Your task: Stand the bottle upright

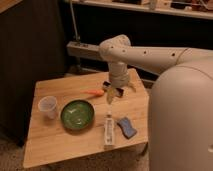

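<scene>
The bottle [109, 131] is slim and pale and lies on its side on the wooden table [55, 145], just right of the green bowl [77, 114] and left of the blue block [126, 127]. My gripper [113, 94] hangs from the white arm above the table's back right, beside the orange carrot [94, 92]. It is well above and behind the bottle, not touching it.
A short translucent cup [48, 107] stands at the table's left. The robot's large white body [180, 120] fills the right side. A dark cabinet [30, 45] stands behind the table on the left, and a metal rail [82, 49] runs behind it.
</scene>
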Tool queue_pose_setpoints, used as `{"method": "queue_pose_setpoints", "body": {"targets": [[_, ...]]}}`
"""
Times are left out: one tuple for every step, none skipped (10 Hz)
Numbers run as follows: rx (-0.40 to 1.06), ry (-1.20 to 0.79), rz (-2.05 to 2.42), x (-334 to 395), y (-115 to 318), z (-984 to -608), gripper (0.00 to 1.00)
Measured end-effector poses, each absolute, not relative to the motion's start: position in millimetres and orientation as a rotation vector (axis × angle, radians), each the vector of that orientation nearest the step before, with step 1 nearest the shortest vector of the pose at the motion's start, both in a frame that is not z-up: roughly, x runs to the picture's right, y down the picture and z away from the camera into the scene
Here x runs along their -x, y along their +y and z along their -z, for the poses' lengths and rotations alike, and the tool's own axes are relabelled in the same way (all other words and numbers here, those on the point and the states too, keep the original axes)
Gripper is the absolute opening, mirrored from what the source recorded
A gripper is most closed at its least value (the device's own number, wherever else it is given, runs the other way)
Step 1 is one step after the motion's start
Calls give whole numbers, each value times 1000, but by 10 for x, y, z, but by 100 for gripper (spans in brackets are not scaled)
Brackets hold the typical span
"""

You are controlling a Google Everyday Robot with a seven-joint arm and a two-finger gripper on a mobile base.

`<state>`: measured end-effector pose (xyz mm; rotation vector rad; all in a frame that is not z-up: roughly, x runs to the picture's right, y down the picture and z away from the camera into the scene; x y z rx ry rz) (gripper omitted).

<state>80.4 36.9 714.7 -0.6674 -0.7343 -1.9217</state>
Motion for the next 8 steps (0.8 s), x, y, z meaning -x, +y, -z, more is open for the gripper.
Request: {"method": "queue_pose_setpoints", "body": {"targets": [[638, -709, 1934, -793, 387, -7166, 80], [599, -693, 1946, -759, 415, -7203, 80], [566, -687, 1952, -712, 440, -7238, 80], [547, -682, 1948, -674, 467, -7281, 80], [541, -679, 1934, -644, 493, -7312, 80], [540, -669, 1892, -588, 532, -7371, 80], [539, -681, 1845, -513, 612, -7440, 80], [536, -691, 1821, -473, 658, -7475, 80]]}}
